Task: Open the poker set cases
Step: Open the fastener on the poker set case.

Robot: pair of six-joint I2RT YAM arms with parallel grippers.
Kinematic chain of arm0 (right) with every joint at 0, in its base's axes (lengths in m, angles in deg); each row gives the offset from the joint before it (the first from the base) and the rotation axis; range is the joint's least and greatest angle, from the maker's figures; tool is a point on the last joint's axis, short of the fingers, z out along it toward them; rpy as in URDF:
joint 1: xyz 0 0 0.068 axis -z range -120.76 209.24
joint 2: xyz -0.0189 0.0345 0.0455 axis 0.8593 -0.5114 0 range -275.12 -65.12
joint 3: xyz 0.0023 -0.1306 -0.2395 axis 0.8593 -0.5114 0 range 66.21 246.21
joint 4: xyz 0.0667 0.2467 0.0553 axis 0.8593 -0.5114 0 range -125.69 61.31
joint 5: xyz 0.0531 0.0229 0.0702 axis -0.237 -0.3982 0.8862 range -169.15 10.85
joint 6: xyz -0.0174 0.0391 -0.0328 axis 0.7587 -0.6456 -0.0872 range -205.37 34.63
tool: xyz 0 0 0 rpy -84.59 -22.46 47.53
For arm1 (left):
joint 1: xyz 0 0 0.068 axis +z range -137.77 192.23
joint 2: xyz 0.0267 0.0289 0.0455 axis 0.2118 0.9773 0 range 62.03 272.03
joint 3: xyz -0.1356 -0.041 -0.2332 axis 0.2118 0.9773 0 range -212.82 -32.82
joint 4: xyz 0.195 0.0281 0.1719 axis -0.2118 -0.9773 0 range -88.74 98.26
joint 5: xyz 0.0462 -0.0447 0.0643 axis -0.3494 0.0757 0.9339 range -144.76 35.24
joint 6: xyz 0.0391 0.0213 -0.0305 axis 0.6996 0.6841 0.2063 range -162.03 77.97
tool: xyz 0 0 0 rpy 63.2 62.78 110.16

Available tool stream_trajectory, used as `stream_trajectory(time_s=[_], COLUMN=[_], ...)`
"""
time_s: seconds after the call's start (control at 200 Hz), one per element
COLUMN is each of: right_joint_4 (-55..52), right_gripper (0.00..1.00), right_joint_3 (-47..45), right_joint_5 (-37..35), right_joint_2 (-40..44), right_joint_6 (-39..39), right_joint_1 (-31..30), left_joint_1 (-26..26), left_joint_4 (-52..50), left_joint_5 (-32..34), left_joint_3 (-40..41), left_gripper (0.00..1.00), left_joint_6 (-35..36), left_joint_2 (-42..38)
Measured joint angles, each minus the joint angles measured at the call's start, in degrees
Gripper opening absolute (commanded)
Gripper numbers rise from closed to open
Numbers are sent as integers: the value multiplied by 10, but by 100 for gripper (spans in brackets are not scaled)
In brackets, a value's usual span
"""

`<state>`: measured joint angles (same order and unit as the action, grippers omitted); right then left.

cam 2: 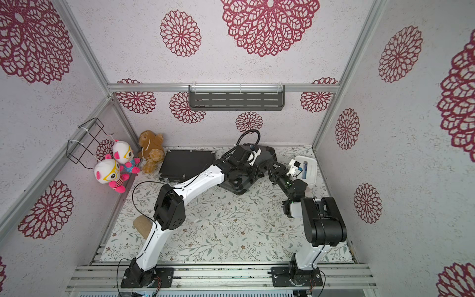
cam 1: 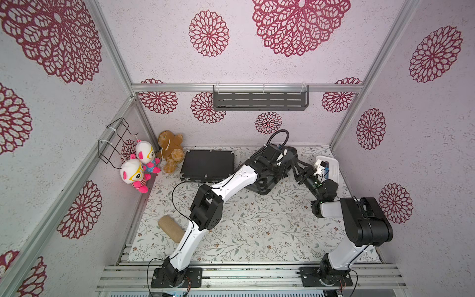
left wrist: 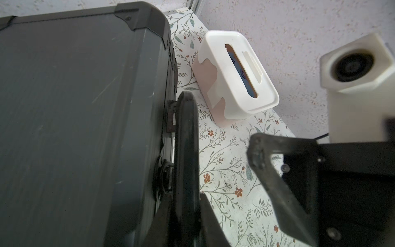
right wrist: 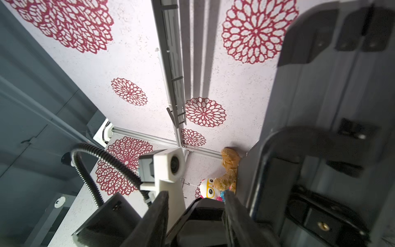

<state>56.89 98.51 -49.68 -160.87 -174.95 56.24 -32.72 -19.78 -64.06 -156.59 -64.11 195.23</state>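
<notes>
In both top views the flat black case (cam 1: pixel 207 163) (cam 2: pixel 186 163) lies closed on the surface (cam 1: pixel 244 231) at the back. Its long axis runs along the rear wall, and its silver latches face the arms, so the front edge is reachable. The grey case (cam 1: pixel 263 186) (cam 2: pixel 235 189) sits just beside it toward the middle, mostly hidden under the left arm, which reaches across to it. Its long axis runs from near to far, slanting toward the white tissue box (cam 1: pixel 331 167). The right pincer (cam 1: pixel 302 174) hangs between the grey case and that box, probably because the grey case's fastenings are on that side. The left wrist view looks down on the grey case's broad face (left wrist: pixel 64 107), with the black handle (left wrist: pixel 186 132) along the edge that faces the tissue box (left wrist: pixel 235 70). The left pincer (left wrist: pixel 186 220) is closed around that handle, as far as the dark, close framing shows. I judge this grip is meant either to steady the case or to pull the lid up. One finger of the right pincer (left wrist: pixel 263 162) stands near the handle without touching it. In the right wrist view the right pincer (right wrist: pixel 196 193) has its fingers apart and clamps nothing. The grey case's handle side (right wrist: pixel 320 96) rises right alongside it, with the handle (right wrist: pixel 299 132) and black fittings in reach, so this arm seems placed to work the latches while the other holds the case.
</notes>
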Motion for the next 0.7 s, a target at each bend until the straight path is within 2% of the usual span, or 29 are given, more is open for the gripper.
stream_trajectory(time_s=[0.15, 0.32, 0.425, 0.535, 0.7], right_joint_4=[-124, -409, -530, -607, -660], right_gripper=[48, 55, 56, 56, 56], right_joint_3=[-2, 22, 38, 36, 5], right_joint_5=[1, -53, -91, -110, -118], right_joint_2=[49, 164, 212, 231, 231], right_joint_6=[61, 217, 297, 347, 382], right_joint_1=[8, 15, 21, 33, 43], left_joint_1=[0, -9, -21, -39, -62], left_joint_4=[3, 18, 24, 27, 33], left_joint_5=[0, 10, 24, 52, 83], left_joint_3=[3, 25, 51, 82, 115], left_gripper=[0, 0, 0, 0, 0], left_joint_6=[1, 14, 38, 73, 109], left_joint_2=[0, -5, -8, -8, -1])
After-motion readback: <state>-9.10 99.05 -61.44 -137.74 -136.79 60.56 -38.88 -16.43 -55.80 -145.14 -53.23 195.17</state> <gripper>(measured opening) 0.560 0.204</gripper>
